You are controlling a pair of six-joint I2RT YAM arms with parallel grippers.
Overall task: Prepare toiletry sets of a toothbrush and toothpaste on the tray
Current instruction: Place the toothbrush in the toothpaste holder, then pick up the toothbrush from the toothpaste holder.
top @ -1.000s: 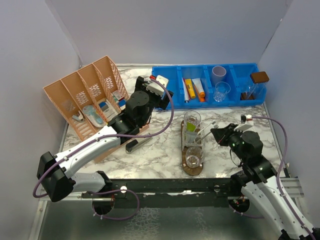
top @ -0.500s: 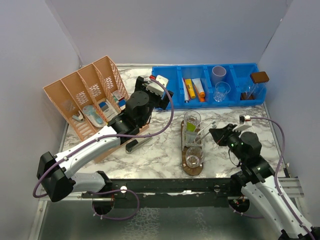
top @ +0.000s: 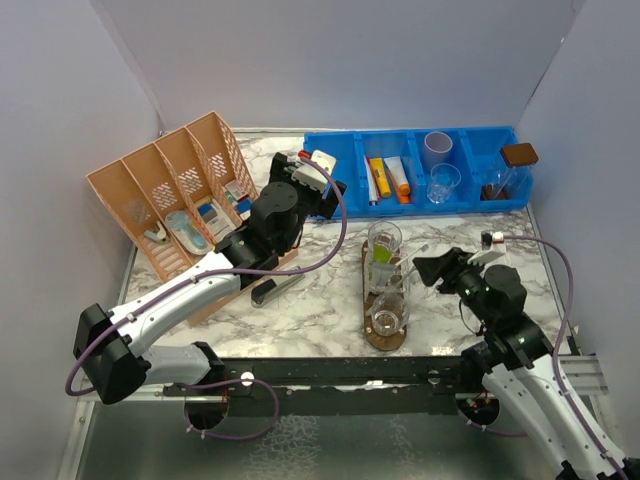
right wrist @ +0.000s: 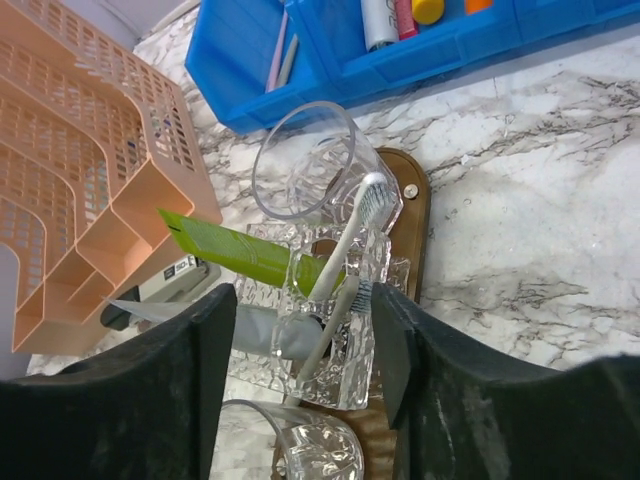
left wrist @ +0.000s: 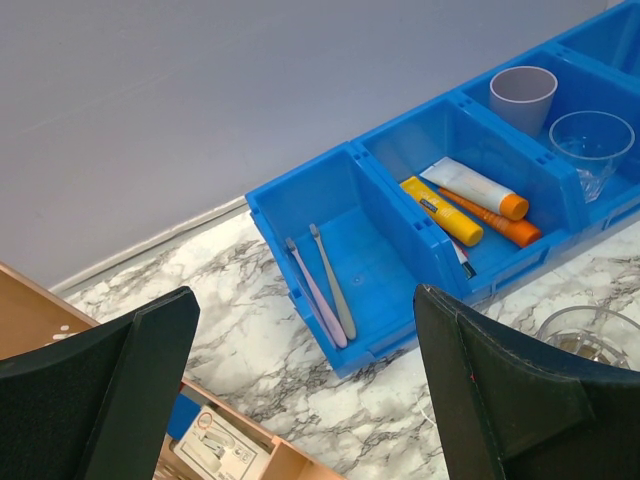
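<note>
The tray (top: 383,340) (right wrist: 411,212) carries three clear tumblers in a row. The back tumbler (top: 383,237) (right wrist: 303,160) looks empty. In the middle tumbler (top: 389,285) (right wrist: 345,345) stand a lime green tube (right wrist: 228,250), a grey tube (right wrist: 268,332) and two white toothbrushes (right wrist: 348,240). The near tumbler (top: 385,318) shows nothing inside. My right gripper (top: 424,268) (right wrist: 300,296) is open, its fingers to the right of the middle tumbler and clear of it. My left gripper (top: 330,192) (left wrist: 305,300) hangs wide open and empty above the marble by the blue bin.
The blue bin (top: 350,190) (left wrist: 300,195) at the back holds two spare toothbrushes (left wrist: 328,285), several tubes (left wrist: 470,205), a lilac cup (left wrist: 523,93) and a clear cup (left wrist: 590,140). The orange divided basket (top: 165,200) stands at left; a dark object (top: 268,291) lies beside it.
My right gripper's jaws have spread apart, letting go of a toothbrush that now leans in the middle tumbler. The left arm has not moved.
</note>
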